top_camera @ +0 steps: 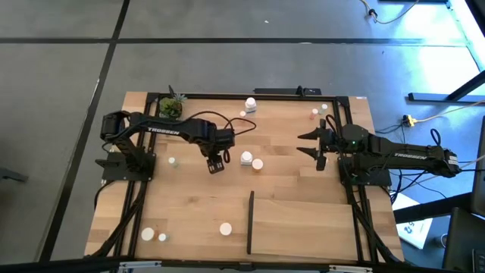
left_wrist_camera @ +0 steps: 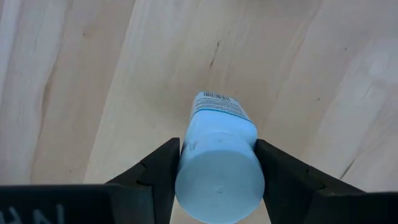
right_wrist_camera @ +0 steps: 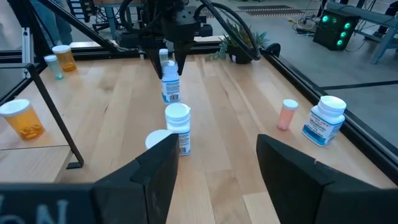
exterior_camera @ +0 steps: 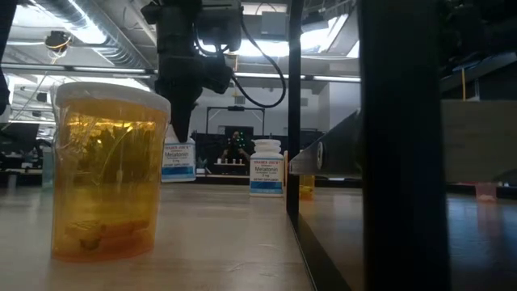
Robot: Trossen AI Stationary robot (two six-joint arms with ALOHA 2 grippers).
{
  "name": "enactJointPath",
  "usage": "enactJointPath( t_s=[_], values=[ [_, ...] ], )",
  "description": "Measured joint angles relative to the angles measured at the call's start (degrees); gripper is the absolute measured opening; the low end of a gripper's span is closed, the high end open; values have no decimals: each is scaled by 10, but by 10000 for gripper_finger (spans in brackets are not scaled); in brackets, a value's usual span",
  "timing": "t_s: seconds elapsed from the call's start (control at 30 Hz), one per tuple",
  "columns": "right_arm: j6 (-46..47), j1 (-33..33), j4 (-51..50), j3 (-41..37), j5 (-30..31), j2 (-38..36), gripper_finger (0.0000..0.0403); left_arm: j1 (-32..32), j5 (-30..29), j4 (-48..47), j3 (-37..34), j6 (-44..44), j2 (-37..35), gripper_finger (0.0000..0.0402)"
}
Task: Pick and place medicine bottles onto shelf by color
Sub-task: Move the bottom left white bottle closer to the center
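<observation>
From overhead, the left gripper (top_camera: 216,162) is hanging over mid-table, the shelf (top_camera: 303,224) lying near the front edge, while the right gripper (top_camera: 309,144) is waiting apart with fingers spread. Through the left wrist camera, its fingers (left_wrist_camera: 163,171) are clamping a white bottle (left_wrist_camera: 219,171) above bare wood.

Lab; exposed ceiling ducts (exterior_camera: 97,36); concrete floor (top_camera: 61,83)

Bright ceiling lights glare overhead; the near amber bottle (exterior_camera: 105,170) looks soft.
</observation>
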Motion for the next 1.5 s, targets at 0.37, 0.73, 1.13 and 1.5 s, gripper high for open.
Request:
enactJointPath(
  t_s=[0.37, 0.73, 1.13, 1.5],
  values=[
    [0, 0, 0, 0, 0, 0, 217, 0, -2, 3, 0, 15, 0, 180],
    [0, 0, 0, 0, 0, 0, 217, 0, -1, 9, -1, 15, 20, 180],
    [0, 0, 0, 0, 0, 0, 217, 0, -1, 15, -1, 15, 24, 187],
    [0, 0, 0, 0, 0, 0, 217, 0, -1, 15, -1, 15, 24, 251]
  ],
)
